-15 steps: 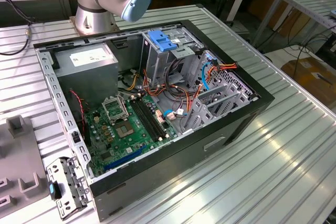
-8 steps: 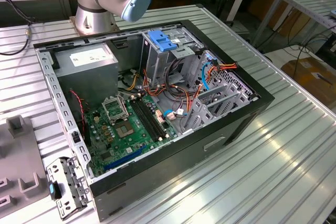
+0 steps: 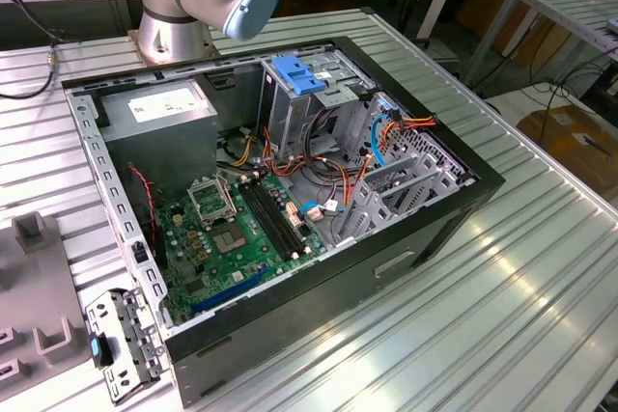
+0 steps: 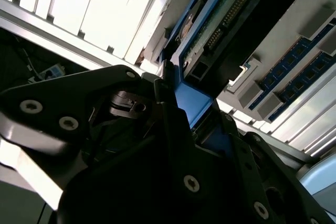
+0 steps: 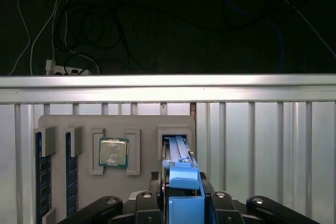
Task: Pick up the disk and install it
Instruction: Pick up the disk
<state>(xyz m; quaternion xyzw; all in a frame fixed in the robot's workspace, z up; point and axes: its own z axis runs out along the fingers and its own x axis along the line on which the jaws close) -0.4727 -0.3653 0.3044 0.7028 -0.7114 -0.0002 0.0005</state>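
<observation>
The disk (image 5: 177, 150) stands on edge in a slot of a grey holder tray (image 5: 142, 124), with its blue side rail toward the camera. In the second wrist view the disk (image 4: 220, 19) shows its green circuit board side and a blue rail. My gripper (image 5: 184, 200) sits over the disk's near end, its black fingers (image 4: 168, 108) pressed against the blue rail on both sides. The gripper (image 4: 191, 106) looks shut on the disk, which still sits in the slot.
A processor chip (image 5: 113, 152) and blue memory sticks (image 5: 41, 177) lie in the same tray. The open computer case (image 3: 290, 180) holds a drive cage (image 3: 319, 108) with a blue latch plate (image 3: 297, 74), a grey power box (image 3: 159, 108) and loose cables. The table's edge rail (image 5: 168, 81) runs beyond the tray.
</observation>
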